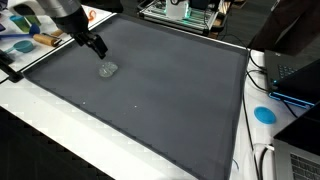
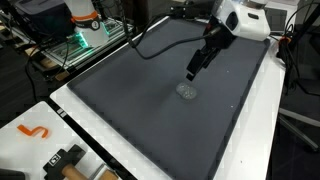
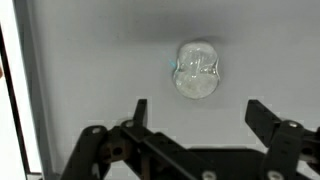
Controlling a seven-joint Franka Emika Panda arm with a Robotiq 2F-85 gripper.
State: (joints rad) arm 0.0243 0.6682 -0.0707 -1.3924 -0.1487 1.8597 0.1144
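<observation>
A small clear, crumpled-looking plastic object (image 3: 196, 71) lies on the dark grey mat (image 1: 170, 100); it shows in both exterior views (image 1: 107, 69) (image 2: 186, 90). My gripper (image 3: 200, 112) hovers just above and to one side of it, fingers spread wide with nothing between them. In an exterior view the gripper (image 1: 98, 47) hangs over the mat's far left part, close to the object; in an exterior view the gripper (image 2: 193, 72) sits a little above it. The object is not touched.
The mat covers most of a white table (image 1: 60, 125). Coloured items lie at the table's edge (image 1: 25, 42). A blue disc (image 1: 264, 114) and laptops (image 1: 295, 75) stand beside the mat. A black cable (image 2: 150, 45) crosses the mat's far end. An orange piece (image 2: 33, 131) lies on the white surface.
</observation>
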